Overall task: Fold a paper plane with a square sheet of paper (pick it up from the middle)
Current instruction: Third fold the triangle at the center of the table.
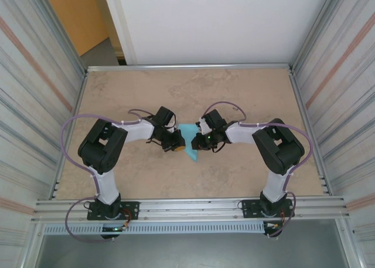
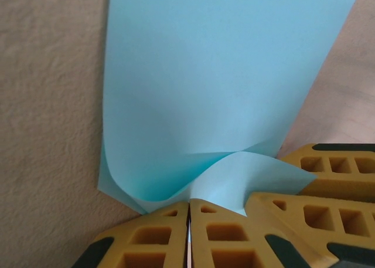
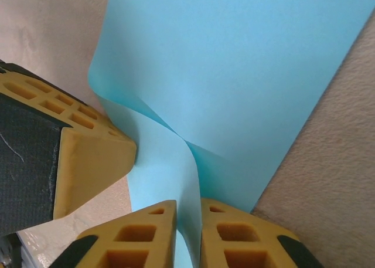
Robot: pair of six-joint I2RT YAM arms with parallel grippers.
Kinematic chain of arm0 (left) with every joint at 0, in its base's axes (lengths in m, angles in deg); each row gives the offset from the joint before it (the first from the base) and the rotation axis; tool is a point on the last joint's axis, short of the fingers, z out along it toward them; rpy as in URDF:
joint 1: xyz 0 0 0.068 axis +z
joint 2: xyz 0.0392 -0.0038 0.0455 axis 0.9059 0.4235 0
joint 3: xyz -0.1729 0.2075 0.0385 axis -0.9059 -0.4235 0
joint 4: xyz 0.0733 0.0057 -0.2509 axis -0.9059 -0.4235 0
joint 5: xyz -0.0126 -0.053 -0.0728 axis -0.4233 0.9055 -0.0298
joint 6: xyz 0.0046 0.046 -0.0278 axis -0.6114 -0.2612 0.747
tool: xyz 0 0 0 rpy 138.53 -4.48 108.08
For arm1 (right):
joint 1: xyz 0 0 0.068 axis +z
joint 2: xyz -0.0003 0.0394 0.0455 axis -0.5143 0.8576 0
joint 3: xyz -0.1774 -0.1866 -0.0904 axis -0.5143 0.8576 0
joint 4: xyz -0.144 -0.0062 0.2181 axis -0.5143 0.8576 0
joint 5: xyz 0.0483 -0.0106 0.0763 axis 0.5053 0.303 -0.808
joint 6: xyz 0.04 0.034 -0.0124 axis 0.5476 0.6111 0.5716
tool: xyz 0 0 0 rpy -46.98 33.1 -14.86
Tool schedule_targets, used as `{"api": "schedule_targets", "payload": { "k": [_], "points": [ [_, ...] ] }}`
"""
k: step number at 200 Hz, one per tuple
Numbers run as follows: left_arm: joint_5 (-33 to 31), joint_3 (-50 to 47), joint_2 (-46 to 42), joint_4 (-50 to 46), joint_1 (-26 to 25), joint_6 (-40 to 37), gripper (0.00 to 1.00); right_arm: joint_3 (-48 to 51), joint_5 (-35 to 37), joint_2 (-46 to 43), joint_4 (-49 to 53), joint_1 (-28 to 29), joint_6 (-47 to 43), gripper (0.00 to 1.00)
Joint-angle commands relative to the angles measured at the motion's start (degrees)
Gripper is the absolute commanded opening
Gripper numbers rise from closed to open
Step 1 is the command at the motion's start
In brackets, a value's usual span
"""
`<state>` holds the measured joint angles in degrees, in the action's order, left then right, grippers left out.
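Note:
The light-blue square sheet of paper (image 1: 190,140) lies mid-table between both grippers, its near part lifted and curled. My left gripper (image 1: 177,142) comes from the left. In its wrist view it (image 2: 188,204) is shut on a raised fold of the paper (image 2: 222,74), a thin edge pinched between the yellow fingers. My right gripper (image 1: 200,141) comes from the right. Its fingers (image 3: 188,208) stand slightly apart, and the curled paper (image 3: 234,63) passes loosely through the gap. Each wrist view shows the other gripper's yellow fingers (image 2: 328,168) (image 3: 88,156) close by.
The beige tabletop (image 1: 187,92) is framed by metal rails and side walls. The arm bases (image 1: 108,209) (image 1: 266,208) sit on the near rail. Both arms bend inward, their wrists nearly touching over the paper.

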<state>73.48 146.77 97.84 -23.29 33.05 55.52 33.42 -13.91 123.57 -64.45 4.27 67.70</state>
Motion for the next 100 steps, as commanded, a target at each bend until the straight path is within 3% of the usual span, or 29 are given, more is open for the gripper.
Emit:
{"api": "schedule_targets", "payload": {
  "k": [1, 44, 100],
  "points": [
    [-2.82, -0.6, 0.43, -3.36, -0.38, -0.36, 0.09, -1.76, 2.05, -3.95, 3.22, -0.41, -0.13, 0.26],
    [-3.18, -0.7, 0.58, -3.34, -0.42, -0.02, 0.08, -0.98, 6.93, -9.59, 6.57, -0.77, 0.76, 0.32],
    [-3.57, -0.74, 0.46, -3.25, -0.42, 0.57, 0.08, -0.89, 0.55, -10.04, 6.11, 3.25, 0.19, 0.17]
  ]
}}
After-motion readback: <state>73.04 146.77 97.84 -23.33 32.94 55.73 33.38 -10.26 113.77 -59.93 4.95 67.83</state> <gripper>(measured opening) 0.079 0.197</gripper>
